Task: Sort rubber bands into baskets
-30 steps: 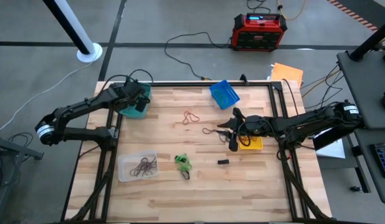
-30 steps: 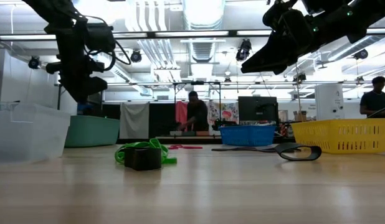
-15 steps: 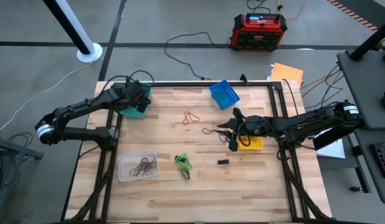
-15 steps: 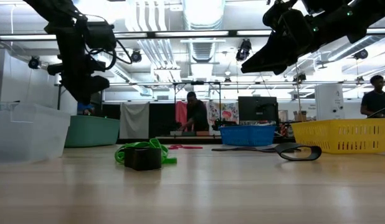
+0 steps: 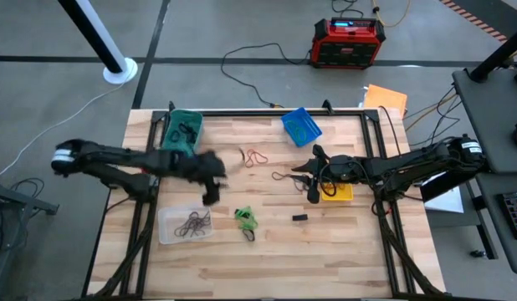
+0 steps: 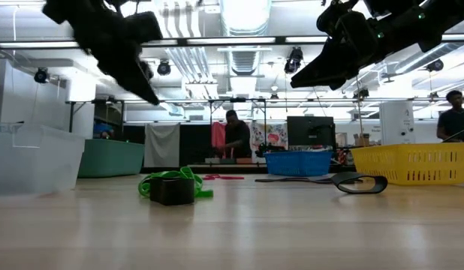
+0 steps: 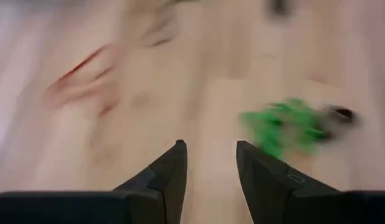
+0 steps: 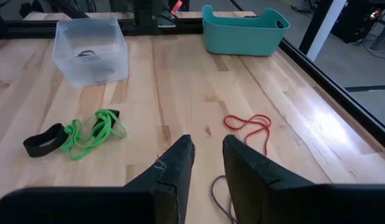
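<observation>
Your clear basket [image 5: 184, 224] holds dark bands [image 5: 193, 222]; teal basket [image 5: 182, 130] sits at the table edge. Left gripper [image 5: 210, 186] and right gripper [image 5: 311, 177] both hang apart, empty.

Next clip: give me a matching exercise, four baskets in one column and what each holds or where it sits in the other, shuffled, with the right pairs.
Column 1:
1. teal basket
2. blue basket
3. yellow basket
4. clear basket

Column 2:
A. near-left part of the table, dark rubber bands inside
B. right edge of the table, partly under the right arm
C. far-left corner of the table
D. far edge, right of centre, green bands inside

Pairs: 1-C, 2-D, 3-B, 4-A
</observation>
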`<action>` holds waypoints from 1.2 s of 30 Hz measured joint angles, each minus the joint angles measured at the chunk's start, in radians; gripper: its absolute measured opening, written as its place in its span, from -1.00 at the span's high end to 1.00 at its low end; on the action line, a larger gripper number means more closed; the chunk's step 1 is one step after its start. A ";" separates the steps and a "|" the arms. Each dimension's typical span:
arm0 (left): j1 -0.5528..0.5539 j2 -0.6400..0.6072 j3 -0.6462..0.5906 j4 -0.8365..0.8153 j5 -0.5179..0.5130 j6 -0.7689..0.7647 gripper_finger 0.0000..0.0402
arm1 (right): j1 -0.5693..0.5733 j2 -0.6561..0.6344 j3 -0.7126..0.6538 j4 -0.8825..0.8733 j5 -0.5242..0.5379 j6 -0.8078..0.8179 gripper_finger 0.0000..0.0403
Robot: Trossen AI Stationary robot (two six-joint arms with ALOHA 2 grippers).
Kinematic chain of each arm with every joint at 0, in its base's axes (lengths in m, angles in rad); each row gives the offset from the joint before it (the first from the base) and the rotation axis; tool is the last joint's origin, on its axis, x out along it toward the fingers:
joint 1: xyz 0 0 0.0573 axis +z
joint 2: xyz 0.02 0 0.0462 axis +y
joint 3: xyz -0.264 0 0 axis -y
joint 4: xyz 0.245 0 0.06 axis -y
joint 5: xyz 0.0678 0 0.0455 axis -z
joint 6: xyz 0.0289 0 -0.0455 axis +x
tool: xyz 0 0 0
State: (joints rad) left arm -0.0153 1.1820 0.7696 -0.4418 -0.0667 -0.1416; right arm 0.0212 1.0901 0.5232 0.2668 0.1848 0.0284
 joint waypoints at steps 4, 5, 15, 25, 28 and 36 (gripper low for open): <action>-0.175 0.082 0.000 0.118 -0.057 0.133 0.39 | 0.000 0.000 0.000 0.000 0.000 -0.002 0.59; -0.198 0.105 0.000 0.149 -0.086 0.144 0.39 | 0.000 0.000 0.000 0.000 0.000 -0.002 0.58; -0.217 0.312 0.000 0.327 -0.050 0.098 0.39 | 0.000 0.000 0.000 0.000 0.000 0.005 0.55; -0.200 0.460 0.002 0.513 0.062 0.081 0.39 | 0.001 0.000 0.000 -0.001 -0.002 0.014 0.58; -0.183 0.466 0.002 0.517 0.068 0.054 0.39 | 0.001 0.000 0.000 -0.001 -0.004 0.017 0.56; -0.144 0.500 0.002 0.546 0.091 0.046 0.39 | 0.001 0.000 0.000 -0.001 -0.005 0.017 0.55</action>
State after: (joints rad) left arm -0.1596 1.6825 0.7712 0.1038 0.0241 -0.0956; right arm 0.0219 1.0901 0.5232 0.2661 0.1798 0.0452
